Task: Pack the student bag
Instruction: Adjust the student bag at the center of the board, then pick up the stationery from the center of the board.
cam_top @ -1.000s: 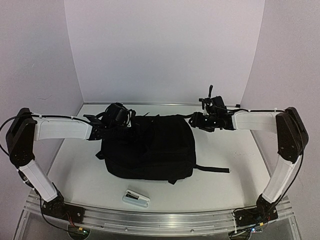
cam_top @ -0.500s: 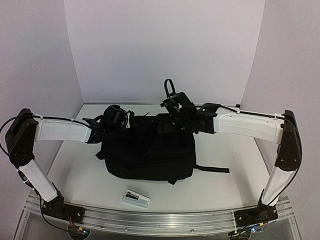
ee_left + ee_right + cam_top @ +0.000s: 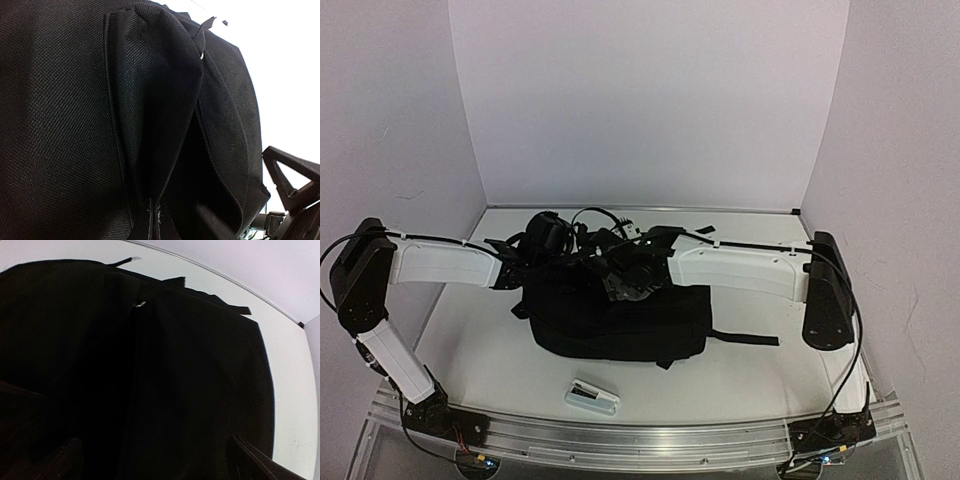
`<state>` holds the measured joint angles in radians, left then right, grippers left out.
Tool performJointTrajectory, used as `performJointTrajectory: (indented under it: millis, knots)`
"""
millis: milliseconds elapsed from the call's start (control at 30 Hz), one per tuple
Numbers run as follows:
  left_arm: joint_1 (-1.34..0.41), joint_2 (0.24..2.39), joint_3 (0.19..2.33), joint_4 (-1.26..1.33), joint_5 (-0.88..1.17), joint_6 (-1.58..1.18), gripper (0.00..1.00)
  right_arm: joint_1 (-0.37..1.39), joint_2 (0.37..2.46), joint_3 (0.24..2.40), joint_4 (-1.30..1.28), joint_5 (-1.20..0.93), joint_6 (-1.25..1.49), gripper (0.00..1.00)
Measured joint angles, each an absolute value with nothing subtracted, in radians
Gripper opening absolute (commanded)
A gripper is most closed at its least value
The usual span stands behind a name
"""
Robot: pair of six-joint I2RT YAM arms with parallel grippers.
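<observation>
The student bag (image 3: pixel 630 315), a large black fabric backpack, lies flat in the middle of the table. My left gripper (image 3: pixel 552 246) is at its far left top edge, shut on a fold of the bag's fabric (image 3: pixel 150 125). That fold is lifted, and a dark zipper opening (image 3: pixel 200 165) gapes beside it. My right gripper (image 3: pixel 620 272) hangs over the bag's top, close to the left one. In the right wrist view its fingers (image 3: pixel 255 460) stand wide apart over the black fabric (image 3: pixel 190 365), holding nothing.
A small white and dark flat item (image 3: pixel 592 397) lies near the front edge, ahead of the bag. A black strap (image 3: pixel 745 338) trails from the bag to the right. White walls close the table (image 3: pixel 770 370) at back and sides.
The right arm swung left from the table's back right to over the bag's top, its jaws opening wider. The left gripper kept its hold and place.
</observation>
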<state>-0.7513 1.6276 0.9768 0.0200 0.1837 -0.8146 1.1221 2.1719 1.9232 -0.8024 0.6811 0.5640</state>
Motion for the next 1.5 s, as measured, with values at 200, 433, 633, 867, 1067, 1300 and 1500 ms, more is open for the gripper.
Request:
performJointTrajectory:
  millis: [200, 433, 633, 867, 1067, 1300, 1500]
  knots:
    - [-0.751, 1.628, 0.973, 0.028, 0.183, -0.820, 0.00, 1.122, 2.207, 2.016, -0.965, 0.793, 0.629, 0.91]
    - [-0.751, 1.628, 0.973, 0.027, 0.182, -0.820, 0.00, 1.123, 2.198, 2.057, -1.038, 0.875, 0.682, 0.52]
    - [-0.752, 1.628, 0.973, 0.027, 0.183, -0.821, 0.00, 1.123, 2.195, 2.041, -1.015, 0.867, 0.688, 0.08]
    - [-0.751, 1.628, 0.970, 0.027, 0.182, -0.839, 0.00, 1.123, 2.112, 1.944, -0.913, 0.830, 0.689, 0.00]
    - [-0.723, 1.574, 0.883, 0.098, 0.195, -0.902, 0.00, 1.122, 2.024, 1.898, -0.852, 0.786, 0.693, 0.00]
    - [-0.694, 1.546, 0.855, 0.111, 0.239, -0.905, 0.24, 1.102, 2.016, 1.797, -0.769, 0.759, 0.697, 0.00]
    - [-0.682, 1.519, 0.855, 0.090, 0.306, -0.781, 0.68, 1.078, 1.998, 1.731, -0.677, 0.726, 0.675, 0.00]
